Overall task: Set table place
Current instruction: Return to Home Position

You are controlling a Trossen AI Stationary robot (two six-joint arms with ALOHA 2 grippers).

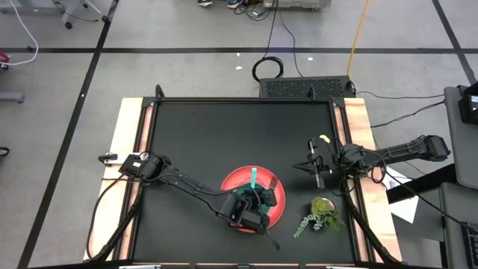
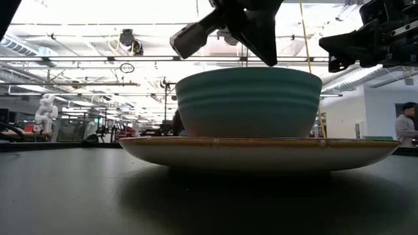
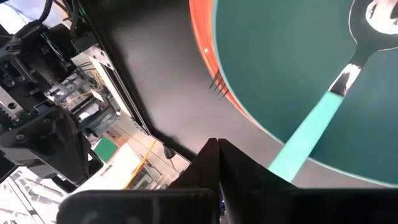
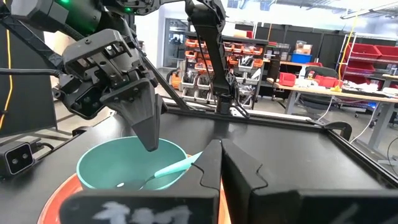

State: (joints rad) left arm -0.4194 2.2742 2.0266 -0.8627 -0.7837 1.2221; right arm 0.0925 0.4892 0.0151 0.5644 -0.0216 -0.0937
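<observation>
Your left gripper (image 4: 150, 140) hangs pinched shut, empty, just above the green bowl (image 2: 248, 101) on the red plate (image 2: 261, 151). Right gripper (image 1: 312, 166), closed too, waits over the black table (image 1: 224, 134); a person (image 2: 406, 127) stands beyond.

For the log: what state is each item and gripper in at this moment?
red plate: flat on the table.
green bowl: upright on the plate.
spoon: lying in the bowl, handle sticking past the rim.
fork: tines past the plate's rim, rest hidden.
left gripper: shut, empty, above the bowl.
right gripper: shut, empty, apart from the plate.
</observation>
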